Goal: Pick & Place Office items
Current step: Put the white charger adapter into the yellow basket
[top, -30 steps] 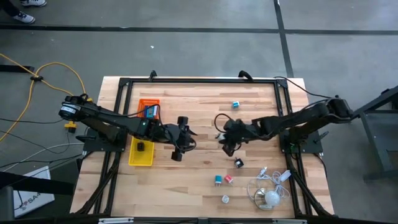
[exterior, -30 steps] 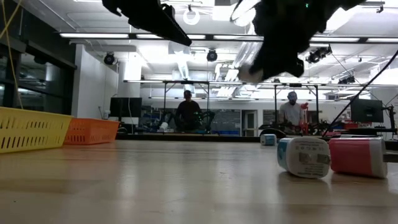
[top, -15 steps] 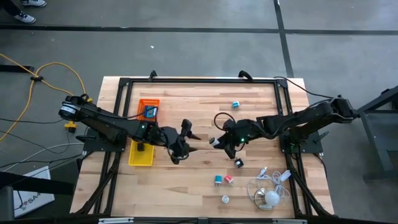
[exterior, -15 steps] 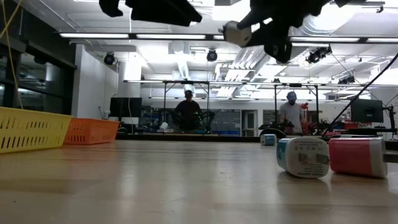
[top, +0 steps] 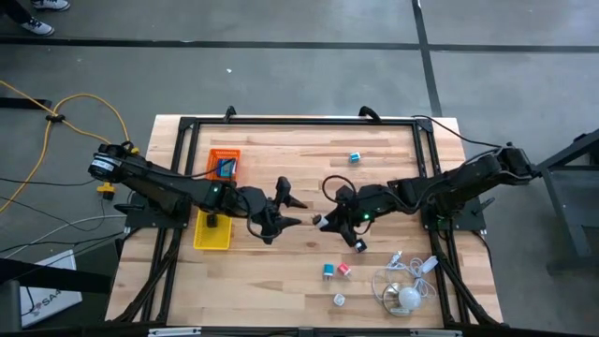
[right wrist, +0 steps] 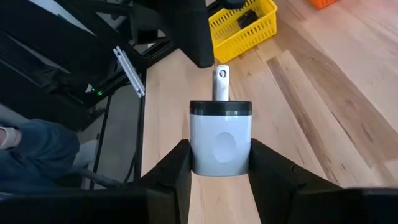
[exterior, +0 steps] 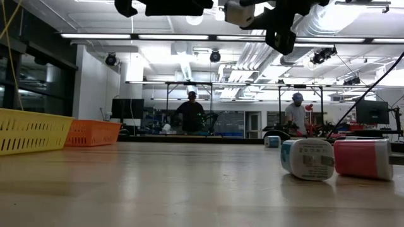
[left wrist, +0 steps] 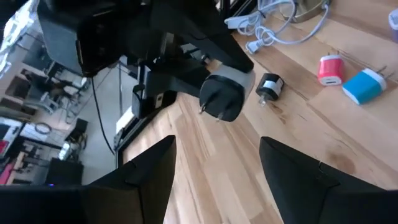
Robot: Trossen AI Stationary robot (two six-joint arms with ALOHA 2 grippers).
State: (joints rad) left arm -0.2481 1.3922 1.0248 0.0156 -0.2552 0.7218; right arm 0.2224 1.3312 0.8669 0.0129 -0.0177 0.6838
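My right gripper (top: 323, 221) hangs over the table's middle, shut on a grey plug adapter (right wrist: 221, 140) with a black face and metal prongs (right wrist: 221, 81). My left gripper (top: 292, 213) faces it from the left, open and holding nothing. Its fingers stand just short of the adapter (left wrist: 221, 98). Other office items lie flat on the near right of the table: a black plug adapter, a teal block (top: 329, 271), a pink block (top: 343, 270) and a white block (top: 339, 300). Another teal block (top: 356, 157) lies at the far side. My right gripper pinches the adapter's grey body by its two side faces (right wrist: 194, 146) between the two fingers. The fingers come from the table's right, slanting slightly down. The black face and prongs stick out past the fingertips toward my left gripper. The adapter is lifted clear of the table.
A yellow tray (top: 212, 232) holding a black piece and an orange tray (top: 225, 161) with a blue piece stand at the left. A white cable bundle with a round piece (top: 407, 290) lies at the near right corner. People stand in the room beyond (exterior: 191, 113).
My right gripper has risen and gone toward the table's left with the adapter. It has tipped up but still slants downward. My left gripper has rolled about its own axis and stayed open, in about the same place.
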